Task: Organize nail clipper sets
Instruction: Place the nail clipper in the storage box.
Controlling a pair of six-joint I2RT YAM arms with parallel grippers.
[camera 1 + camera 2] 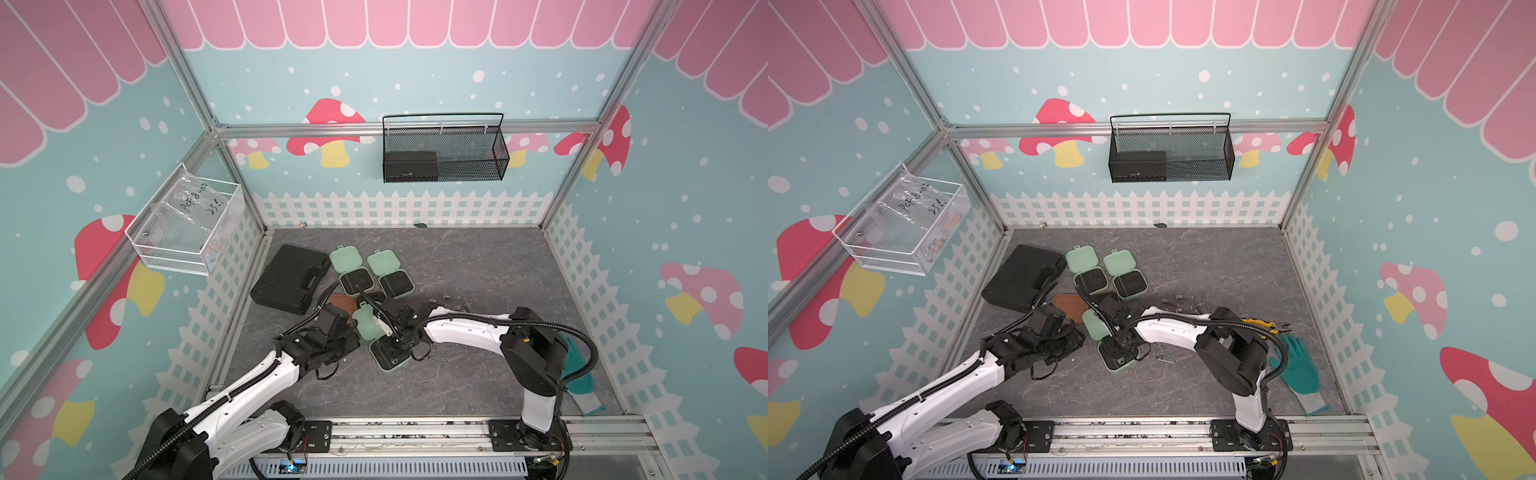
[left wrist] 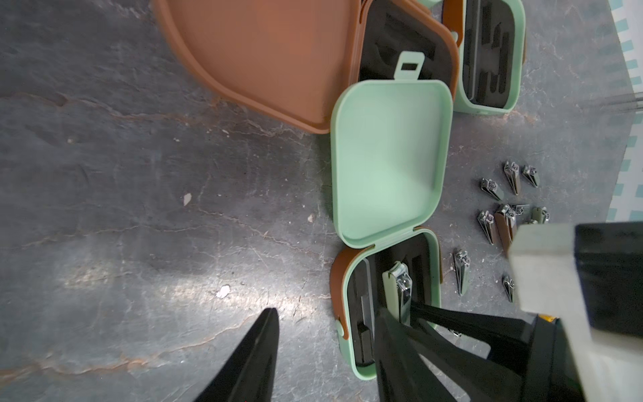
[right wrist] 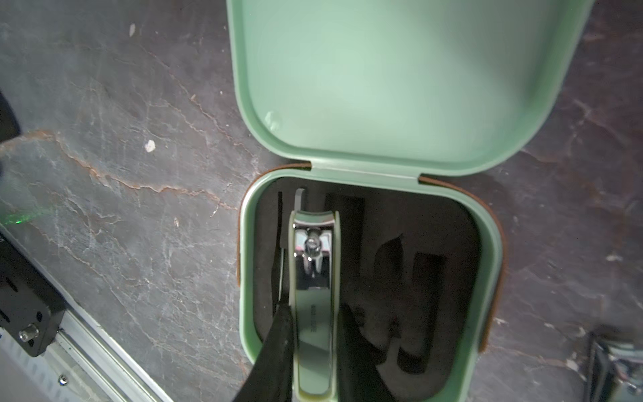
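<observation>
Near the middle of the floor a mint green case (image 1: 390,355) (image 3: 487,264) lies open, its lid (image 2: 389,160) flat behind it. My right gripper (image 3: 315,313) (image 1: 397,338) is shut on a mint-handled nail clipper (image 3: 315,264) (image 2: 400,285), which is held over the black insert. My left gripper (image 2: 328,313) (image 1: 351,338) is open at the case's side, one finger over the insert and the other above bare floor. Behind lie an open brown case (image 2: 264,59) and two more open mint cases (image 1: 351,270) (image 1: 388,276). Several loose silver clippers (image 2: 504,209) (image 1: 457,301) lie to the right.
A large black case with a handle (image 1: 291,278) lies at the back left. A teal glove (image 1: 1298,365) and yellow-handled pliers (image 1: 1262,324) lie by the right wall. One clipper (image 1: 1165,359) rests right of the near case. A black mesh basket (image 1: 444,149) and a white wire basket (image 1: 187,224) hang on the walls.
</observation>
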